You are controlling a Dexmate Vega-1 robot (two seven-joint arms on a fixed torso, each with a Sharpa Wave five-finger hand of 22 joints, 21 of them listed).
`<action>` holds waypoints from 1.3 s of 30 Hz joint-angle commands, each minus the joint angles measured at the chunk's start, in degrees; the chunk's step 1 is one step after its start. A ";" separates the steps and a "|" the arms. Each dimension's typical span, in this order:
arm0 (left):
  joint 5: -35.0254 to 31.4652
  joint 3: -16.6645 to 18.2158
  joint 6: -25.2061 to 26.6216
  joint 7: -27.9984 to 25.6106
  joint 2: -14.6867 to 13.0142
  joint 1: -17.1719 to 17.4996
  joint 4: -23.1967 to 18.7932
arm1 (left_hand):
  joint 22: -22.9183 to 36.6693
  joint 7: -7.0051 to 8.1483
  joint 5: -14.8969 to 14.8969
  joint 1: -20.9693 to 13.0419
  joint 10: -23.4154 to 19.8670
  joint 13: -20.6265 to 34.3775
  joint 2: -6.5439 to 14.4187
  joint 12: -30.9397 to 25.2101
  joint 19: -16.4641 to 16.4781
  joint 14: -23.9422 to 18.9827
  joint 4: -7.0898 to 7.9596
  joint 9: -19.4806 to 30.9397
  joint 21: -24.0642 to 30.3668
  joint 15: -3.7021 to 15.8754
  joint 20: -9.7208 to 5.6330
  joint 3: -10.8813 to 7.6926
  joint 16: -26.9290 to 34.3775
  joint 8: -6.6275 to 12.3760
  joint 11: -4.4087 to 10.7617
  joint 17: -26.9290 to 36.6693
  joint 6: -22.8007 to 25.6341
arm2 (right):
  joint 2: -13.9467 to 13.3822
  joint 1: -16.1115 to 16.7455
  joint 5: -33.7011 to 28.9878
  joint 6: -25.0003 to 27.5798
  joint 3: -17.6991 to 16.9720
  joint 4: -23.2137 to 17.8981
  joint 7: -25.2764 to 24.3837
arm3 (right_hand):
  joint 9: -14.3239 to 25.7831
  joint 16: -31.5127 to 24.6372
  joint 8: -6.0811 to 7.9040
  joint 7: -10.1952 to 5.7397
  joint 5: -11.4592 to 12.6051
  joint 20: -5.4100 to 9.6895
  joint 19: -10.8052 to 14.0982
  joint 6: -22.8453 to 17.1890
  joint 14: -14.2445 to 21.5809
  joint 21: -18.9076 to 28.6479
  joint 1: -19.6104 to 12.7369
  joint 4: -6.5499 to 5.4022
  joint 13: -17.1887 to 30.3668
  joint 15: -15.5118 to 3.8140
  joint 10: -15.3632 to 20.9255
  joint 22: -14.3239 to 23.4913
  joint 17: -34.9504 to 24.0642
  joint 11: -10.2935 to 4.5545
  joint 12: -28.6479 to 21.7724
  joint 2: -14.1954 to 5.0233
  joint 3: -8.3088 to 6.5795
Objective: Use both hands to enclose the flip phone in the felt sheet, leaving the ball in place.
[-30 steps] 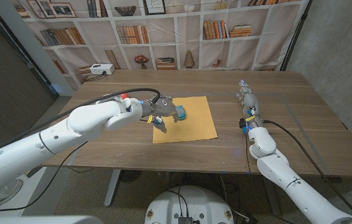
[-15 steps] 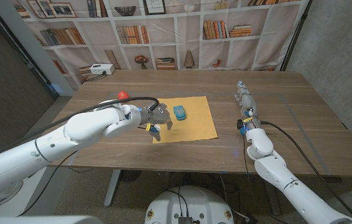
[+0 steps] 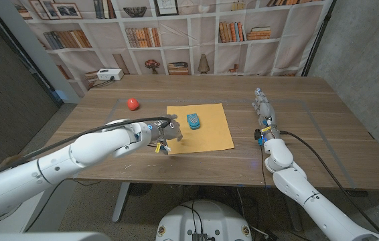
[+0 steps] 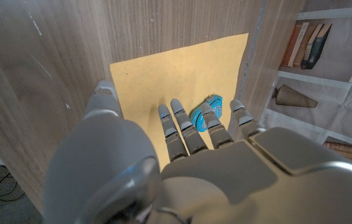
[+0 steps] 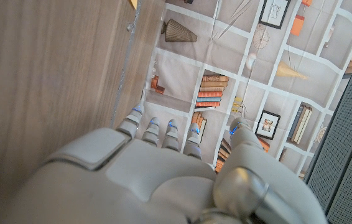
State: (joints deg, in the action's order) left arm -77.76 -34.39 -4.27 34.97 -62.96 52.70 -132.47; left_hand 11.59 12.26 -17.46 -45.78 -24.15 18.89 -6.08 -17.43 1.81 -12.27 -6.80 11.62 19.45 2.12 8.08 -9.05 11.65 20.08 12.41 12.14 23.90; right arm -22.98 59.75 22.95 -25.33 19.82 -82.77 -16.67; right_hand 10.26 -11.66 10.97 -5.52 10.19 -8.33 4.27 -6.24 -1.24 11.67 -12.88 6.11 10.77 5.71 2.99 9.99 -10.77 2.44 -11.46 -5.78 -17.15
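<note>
A tan felt sheet (image 3: 200,127) is seen lying flat on the wooden table (image 3: 323,120) in the head view, with a blue flip phone (image 3: 193,120) resting on its far-left part. A red ball (image 3: 132,103) is seen on the bare wood, well apart from the sheet on the robot's left side.

The left hand (image 3: 165,130) is held at the sheet's left edge, near the near-left corner, and nothing is gripped by it. Its pose is made plainer in the left wrist view: the left hand (image 4: 182,155) is seen from behind with its fingers (image 4: 176,124) spread and stretched out over the sheet (image 4: 163,74), their tips pointing toward the phone (image 4: 208,113), which is partly covered by one fingertip. Whether the sheet is touched cannot be told.

The right hand (image 3: 264,107) is seen in the head view to the right of the sheet, well apart from it, fingers straight and pointing away from the robot. In the right wrist view the right hand (image 5: 163,168) is shown with fingers extended and nothing held, above bare wood; a corner of the sheet (image 5: 133,3) is just caught at the frame's edge. A printed bookshelf backdrop (image 3: 176,33) stands behind the table.
</note>
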 commanded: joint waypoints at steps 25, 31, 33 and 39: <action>-10.27 -2.89 1.87 -26.78 -0.30 3.39 11.90 | 0.45 -0.10 -3.32 -6.59 -15.45 2.90 5.29 -6.72 6.53 -12.04 -1.14 0.21 2.45 10.30 -3.28 -3.75 1.98 7.36 -0.13 0.67 17.09 | 0.21 -1.27 0.01 1.10 0.29 1.68 -0.66 | 0.21 0.17 -0.16 0.04 0.28 -0.09 0.23 -0.43 0.28 -0.19 -0.19 0.07 0.16 0.15 0.38 0.25 -0.05 0.18 0.21 -0.26 0.08; -7.54 -3.65 0.49 -19.52 0.91 1.43 11.18 | 0.54 0.16 -0.72 -2.88 -5.47 -0.02 3.63 2.91 4.63 -6.91 0.01 -0.41 1.92 9.08 -2.22 -3.14 0.11 -1.40 -0.45 0.60 0.50 | 0.20 -1.20 0.23 1.14 0.13 1.46 -0.80 | 0.21 0.16 -0.17 0.04 0.29 -0.10 0.22 -0.42 0.35 -0.19 -0.21 0.11 0.17 0.18 0.40 0.25 -0.04 0.17 0.20 -0.24 0.09; -4.27 -3.32 -0.51 -16.51 1.32 0.59 10.76 | 0.54 0.10 -0.78 -2.22 -3.93 -0.15 3.61 3.71 3.48 -6.37 0.25 -0.40 1.47 8.72 -1.50 -2.98 0.08 -2.48 -0.54 0.67 -1.37 | 0.16 -1.35 0.12 1.12 0.15 1.47 -0.78 | 0.21 0.15 -0.16 0.02 0.29 -0.07 0.29 -0.44 0.38 -0.16 -0.22 0.12 0.17 0.19 0.41 0.25 -0.04 0.13 0.20 -0.26 0.08; -3.80 -4.16 -1.08 -15.34 1.83 -0.43 12.00 | 0.48 0.08 -0.84 -3.06 -8.87 -0.97 4.24 3.35 5.18 -9.97 -0.66 -0.39 2.15 10.10 -2.76 -4.07 1.01 -2.66 -0.40 0.15 2.38 | 0.28 -1.75 0.28 1.23 0.26 1.91 -0.56 | 0.21 0.14 -0.15 -0.01 0.28 -0.09 0.29 -0.46 0.37 -0.16 -0.16 0.09 0.17 0.21 0.36 0.25 -0.06 0.11 0.23 -0.26 0.12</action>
State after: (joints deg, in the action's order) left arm -85.46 -37.42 -3.51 14.66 -62.48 54.56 -121.89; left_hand 11.87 12.41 -18.31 -48.70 -32.63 18.26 -1.79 -14.51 6.36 -21.16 -6.90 11.01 21.17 2.35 5.78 -12.22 12.53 18.26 11.98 12.33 26.55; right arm -22.70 58.44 23.11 -24.34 20.08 -81.12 -17.28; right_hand 10.26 -11.67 10.97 -5.52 10.19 -8.33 4.27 -6.24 -1.24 11.67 -12.89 6.11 10.77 5.71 2.99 9.99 -10.66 2.45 -11.46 -5.77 -17.15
